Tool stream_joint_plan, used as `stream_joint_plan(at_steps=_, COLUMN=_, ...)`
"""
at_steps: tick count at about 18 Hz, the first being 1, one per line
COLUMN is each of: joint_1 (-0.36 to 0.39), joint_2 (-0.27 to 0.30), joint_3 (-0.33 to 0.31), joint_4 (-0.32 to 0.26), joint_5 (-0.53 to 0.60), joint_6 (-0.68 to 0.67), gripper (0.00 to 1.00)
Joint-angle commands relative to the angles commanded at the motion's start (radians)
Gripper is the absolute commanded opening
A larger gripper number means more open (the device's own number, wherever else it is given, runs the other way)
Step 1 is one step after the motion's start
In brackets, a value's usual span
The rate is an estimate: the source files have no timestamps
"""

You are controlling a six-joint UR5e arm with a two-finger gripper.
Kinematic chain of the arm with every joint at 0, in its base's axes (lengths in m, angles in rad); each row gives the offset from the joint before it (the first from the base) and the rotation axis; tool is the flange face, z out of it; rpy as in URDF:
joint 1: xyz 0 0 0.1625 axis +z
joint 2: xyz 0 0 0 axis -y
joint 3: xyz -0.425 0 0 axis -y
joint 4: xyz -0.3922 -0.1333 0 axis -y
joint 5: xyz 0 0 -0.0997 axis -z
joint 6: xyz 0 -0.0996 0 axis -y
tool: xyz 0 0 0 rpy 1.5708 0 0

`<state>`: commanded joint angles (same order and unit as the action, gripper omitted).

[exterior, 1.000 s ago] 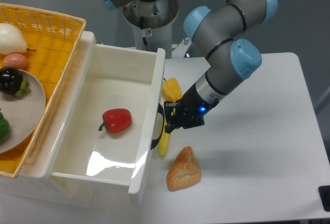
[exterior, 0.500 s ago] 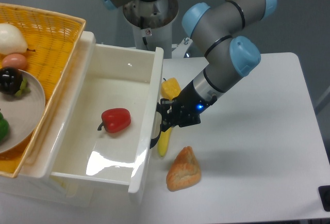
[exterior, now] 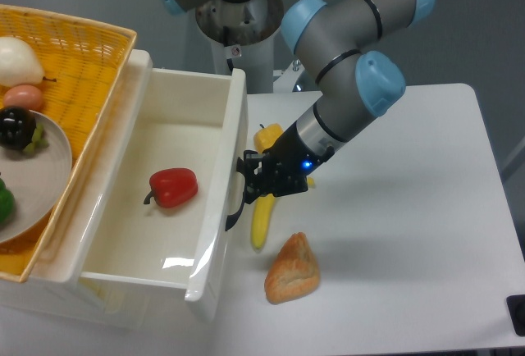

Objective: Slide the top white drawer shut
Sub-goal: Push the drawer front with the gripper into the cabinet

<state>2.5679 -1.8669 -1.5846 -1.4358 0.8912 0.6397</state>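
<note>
My hand (exterior: 248, 177) is right up against the front face of the top white drawer (exterior: 215, 208), at its black handle (exterior: 235, 205) — whether my fingers are wide or narrow I cannot tell, they blur into the handle. The drawer sits left of centre, pulled well out of the cabinet, its front panel slanting from upper centre down to lower centre. Inside lies a red pepper (exterior: 172, 187), apart from the walls. Just right of the front panel a yellow banana (exterior: 263, 212) lies on the table (exterior: 410, 233), under my wrist, and a bread roll (exterior: 293, 268) sits below it. A yellow wicker basket (exterior: 78, 69) fills the upper left — its rim stops short of the drawer.
</note>
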Motion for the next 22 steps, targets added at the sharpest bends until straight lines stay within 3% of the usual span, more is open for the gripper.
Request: stream_joint_plan(at_steps=22, joint_1=-0.089, joint_2=-0.003, joint_3=-0.002, joint_4=0.005, joint_5=-0.002, joint_6=-0.072, gripper=0.04)
